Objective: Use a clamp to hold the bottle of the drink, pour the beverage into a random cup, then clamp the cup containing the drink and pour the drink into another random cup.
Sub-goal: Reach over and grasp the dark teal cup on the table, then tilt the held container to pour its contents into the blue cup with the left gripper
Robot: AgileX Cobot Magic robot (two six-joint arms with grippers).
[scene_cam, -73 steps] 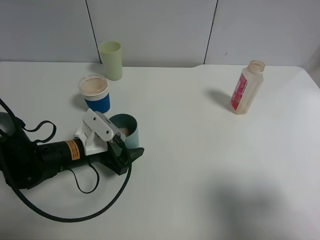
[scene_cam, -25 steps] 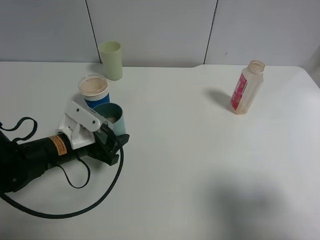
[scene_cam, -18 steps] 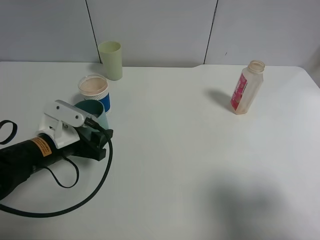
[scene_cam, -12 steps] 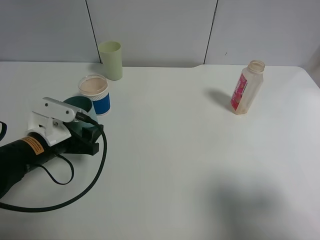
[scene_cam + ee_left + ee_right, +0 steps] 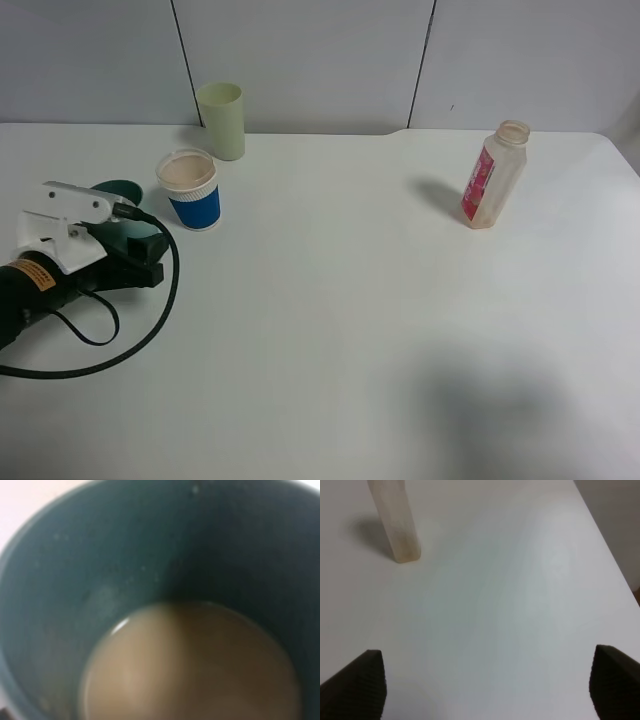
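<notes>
The left claw (image 5: pixel 138 256) is closed around the dark teal cup (image 5: pixel 120 188), beige drink (image 5: pixel 190 670) inside. The blue cup (image 5: pixel 193 190) stands just beside it, the green cup (image 5: pixel 222 120) beyond. The right claw (image 5: pixel 492 680) gapes wide, holding nothing, over the tabletop (image 5: pixel 510 580); the bottle (image 5: pixel 395 520) stands ahead of it.

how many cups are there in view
3: a tall pale green cup at the back, a blue-sleeved paper cup in front of it, a dark teal cup mostly hidden in the left gripper.
</notes>
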